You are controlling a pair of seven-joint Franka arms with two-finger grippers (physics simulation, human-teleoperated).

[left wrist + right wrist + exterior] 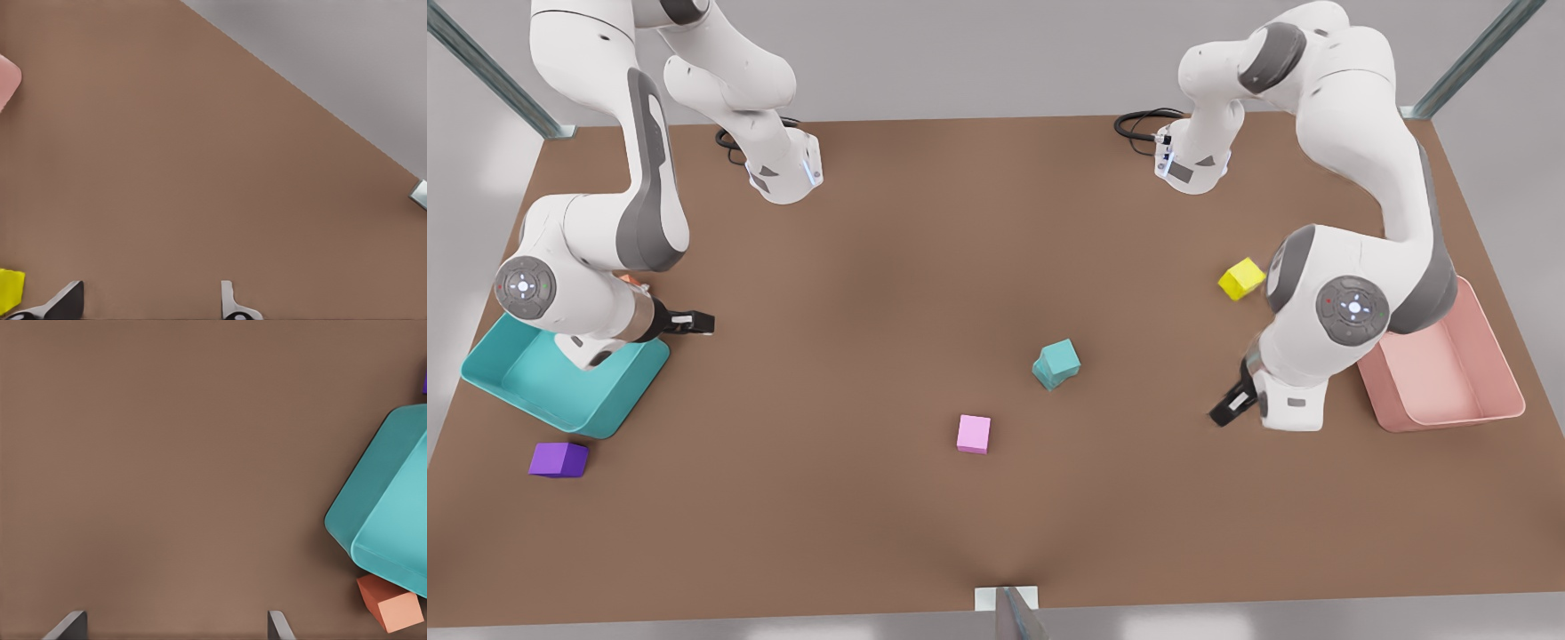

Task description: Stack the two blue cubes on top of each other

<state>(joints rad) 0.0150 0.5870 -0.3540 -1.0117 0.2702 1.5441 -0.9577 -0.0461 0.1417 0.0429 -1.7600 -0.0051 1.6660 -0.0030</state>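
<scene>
Two blue cubes [1056, 364] stand stacked, matte and boxy; left gripper [150, 303] and right gripper [175, 627] fingers spread, empty.

The two blue cubes [1056, 363] stand as one small stack near the middle of the brown table, one on top of the other; both are teal, with a lighter top face and darker sides; the upper cube sits turned a little against the lower one, so the lower cube's edge peeks out beneath it; the stack stands upright, touching nothing else; it lies well apart from both grippers, nearer to the gripper on the front view's right than to the one on the front view's left.
</scene>
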